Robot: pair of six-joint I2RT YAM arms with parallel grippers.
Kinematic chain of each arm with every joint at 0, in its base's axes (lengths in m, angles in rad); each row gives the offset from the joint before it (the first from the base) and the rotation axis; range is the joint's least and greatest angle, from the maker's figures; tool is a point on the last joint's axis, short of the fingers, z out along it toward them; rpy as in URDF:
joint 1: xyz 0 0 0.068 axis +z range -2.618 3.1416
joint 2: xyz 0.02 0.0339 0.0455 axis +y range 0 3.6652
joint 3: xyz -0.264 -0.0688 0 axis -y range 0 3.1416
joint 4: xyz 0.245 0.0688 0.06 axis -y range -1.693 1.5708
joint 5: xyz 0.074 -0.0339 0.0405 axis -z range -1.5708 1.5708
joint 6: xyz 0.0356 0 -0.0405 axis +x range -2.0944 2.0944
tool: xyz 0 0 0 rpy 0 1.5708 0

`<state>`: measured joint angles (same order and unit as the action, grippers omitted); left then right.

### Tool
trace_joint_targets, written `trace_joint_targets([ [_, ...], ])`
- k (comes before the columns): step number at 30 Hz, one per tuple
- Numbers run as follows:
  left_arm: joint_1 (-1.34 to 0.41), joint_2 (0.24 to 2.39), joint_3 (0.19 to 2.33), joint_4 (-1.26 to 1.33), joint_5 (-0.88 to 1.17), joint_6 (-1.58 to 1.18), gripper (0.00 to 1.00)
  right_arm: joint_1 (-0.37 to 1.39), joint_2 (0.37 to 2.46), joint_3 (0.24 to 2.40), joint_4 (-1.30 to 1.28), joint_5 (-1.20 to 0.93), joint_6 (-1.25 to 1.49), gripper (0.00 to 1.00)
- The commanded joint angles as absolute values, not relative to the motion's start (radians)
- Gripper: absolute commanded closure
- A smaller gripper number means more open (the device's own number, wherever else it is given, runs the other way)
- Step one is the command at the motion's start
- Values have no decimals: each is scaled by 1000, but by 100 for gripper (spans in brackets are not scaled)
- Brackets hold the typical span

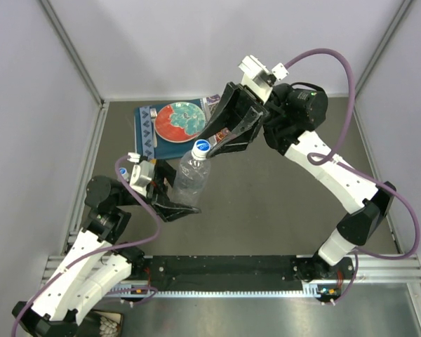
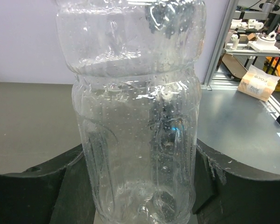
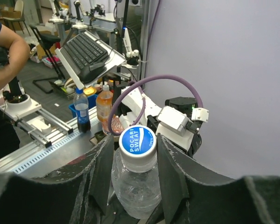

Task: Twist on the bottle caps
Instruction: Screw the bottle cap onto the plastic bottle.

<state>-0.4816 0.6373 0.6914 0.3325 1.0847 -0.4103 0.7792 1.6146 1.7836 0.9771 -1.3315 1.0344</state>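
A clear plastic bottle is held up in the air, well above the table. My left gripper is shut on its lower body. In the left wrist view the bottle fills the frame with a dark finger pressed against each side. A white bottle cap with a blue printed top sits on the bottle's neck, and from above the same cap shows under my right gripper. That gripper reaches in roughly level from the side at the bottle's top with one finger against each side of the cap.
A red-and-teal plate lies on a blue patterned mat at the back left. A small blue-and-white round top shows beside the left wrist. An orange bottle and a dark-drink bottle stand beyond it.
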Motion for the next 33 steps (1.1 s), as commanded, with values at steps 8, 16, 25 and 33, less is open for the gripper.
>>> trace_joint_targets([
  [8, -474, 640, 719, 313, 999, -370, 100, 805, 1620, 1816, 928, -1338, 1014, 82],
  [16, -465, 638, 759, 221, 800, -267, 100, 811, 1566, 1825, 285, -1240, 543, 100],
  [25, -460, 637, 801, 91, 534, -115, 100, 831, 1522, 1838, -254, -922, 218, 100],
  [33, -454, 630, 796, 45, 335, -75, 100, 952, 1509, 1879, -413, -547, 167, 100],
])
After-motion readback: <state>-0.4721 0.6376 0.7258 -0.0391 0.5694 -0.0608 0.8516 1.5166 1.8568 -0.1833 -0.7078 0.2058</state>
